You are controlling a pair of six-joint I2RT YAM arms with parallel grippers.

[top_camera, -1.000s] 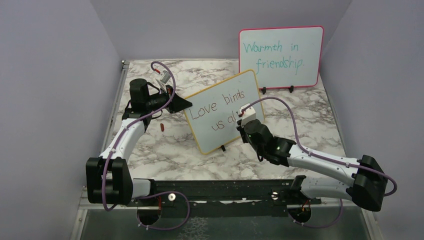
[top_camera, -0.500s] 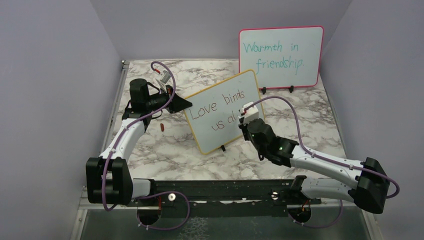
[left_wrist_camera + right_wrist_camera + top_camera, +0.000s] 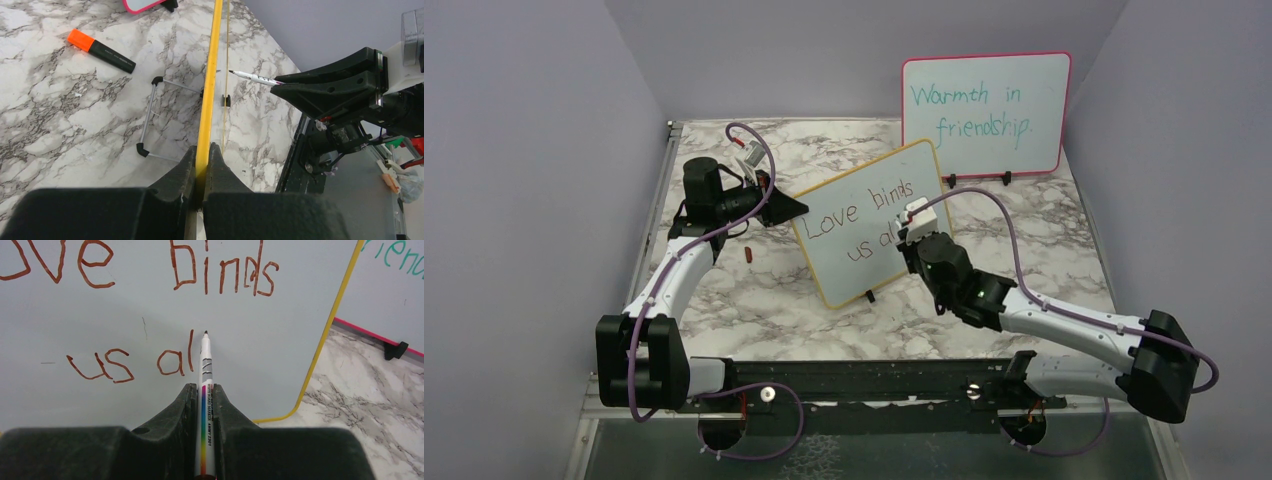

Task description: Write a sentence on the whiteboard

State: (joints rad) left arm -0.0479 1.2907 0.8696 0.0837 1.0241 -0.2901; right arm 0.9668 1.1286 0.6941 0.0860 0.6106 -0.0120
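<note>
— Whiteboard (image 3: 839, 275): position and condition?
— It stands on its lower edge at mid-surface (image 3: 754, 300), face toward the arms and turned at an angle. It is in front of and left of the pink board (image 3: 984, 115), and the two are apart. White face, thin yellow frame, rounded corners, small black clip feet along the lower edge. A wire stand (image 3: 150, 117) sits behind it.
— Writing on it?
— The sentence (image 3: 864, 220) is in a thin, dark reddish-brown hand over two lines: "Love binds" above, "us al" below. There is a faint short dash left of "us" and a small tick above that line.
— Other legible text?
— The pink board carries teal "Warmth in friendship." The marker (image 3: 205, 365) has a rainbow stripe and small print down its barrel. "MARKER" reads; the rest is too small to confirm.
— Left jaws?
— Clenched on the whiteboard's left edge, one finger on each side of the yellow frame.
— Right jaws?
— Grasping the marker by its barrel, tip pointing at the board. The tip is at the face just right of the "l", level with its top. Whether it touches, I cannot tell.
— Anything else on the surface?
— A black pen (image 3: 101, 50) with an orange end, lying behind the whiteboard and apart from it.
</note>
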